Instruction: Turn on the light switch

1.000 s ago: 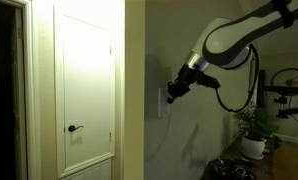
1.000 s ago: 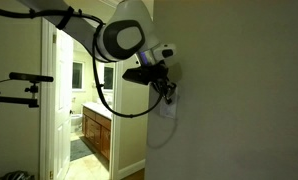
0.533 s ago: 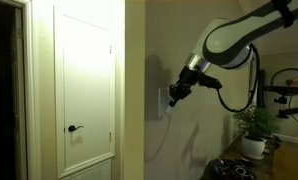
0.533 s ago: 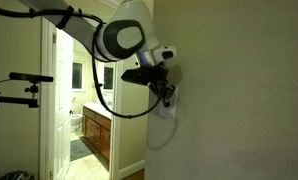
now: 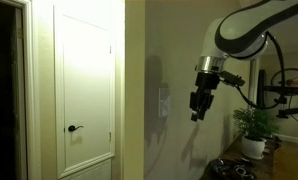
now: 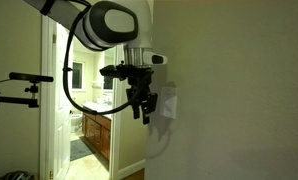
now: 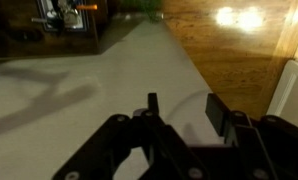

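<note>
A dim room with a pale wall, a closed white door point(image 5: 84, 85) with a dark lever handle point(image 5: 74, 128), and a potted plant point(image 5: 254, 125) low in the corner. The light switch point(image 5: 164, 101) is a small pale plate on the wall beside the door frame, also seen in an exterior view point(image 6: 167, 103). The robot's hand point(image 5: 198, 108) hangs pointing downward just beside the switch, clear of the plate. In the wrist view the dark fingers point(image 7: 151, 105) stand apart, so I can tell that the hand is partly open.
</note>
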Controlling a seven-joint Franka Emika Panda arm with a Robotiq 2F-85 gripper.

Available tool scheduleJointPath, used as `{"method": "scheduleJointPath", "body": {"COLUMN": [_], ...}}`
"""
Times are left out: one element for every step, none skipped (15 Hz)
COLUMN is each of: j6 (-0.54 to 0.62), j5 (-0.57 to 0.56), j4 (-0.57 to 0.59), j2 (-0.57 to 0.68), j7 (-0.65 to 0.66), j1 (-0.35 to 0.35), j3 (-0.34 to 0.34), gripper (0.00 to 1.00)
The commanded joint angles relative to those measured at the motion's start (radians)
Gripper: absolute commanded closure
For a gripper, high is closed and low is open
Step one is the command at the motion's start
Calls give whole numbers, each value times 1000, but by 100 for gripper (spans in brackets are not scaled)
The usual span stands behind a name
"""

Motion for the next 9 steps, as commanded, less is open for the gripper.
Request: {"method": "scheduleJointPath", "body": {"j6": [-161, -196, -225, -245, -252, -226, -230, -233, -233], "j5": [7, 4, -3, -13, -22, -5, -7, -7, -7], "j4": [-73, -80, -90, -98, -110, -61, -70, -75, -78], "j2": [-64, -66, -69, -71, -78, -29, -32, -34, -36], "j7": [-6, -2, -1, 4, 4, 0, 0, 0, 0], "j1": [1, 1, 2, 3, 5, 3, 4, 4, 4], "j3": [-5, -4, -1, 1, 5, 1, 2, 3, 4], "gripper": [15, 9, 2, 1, 0, 8, 2, 0, 0]}}
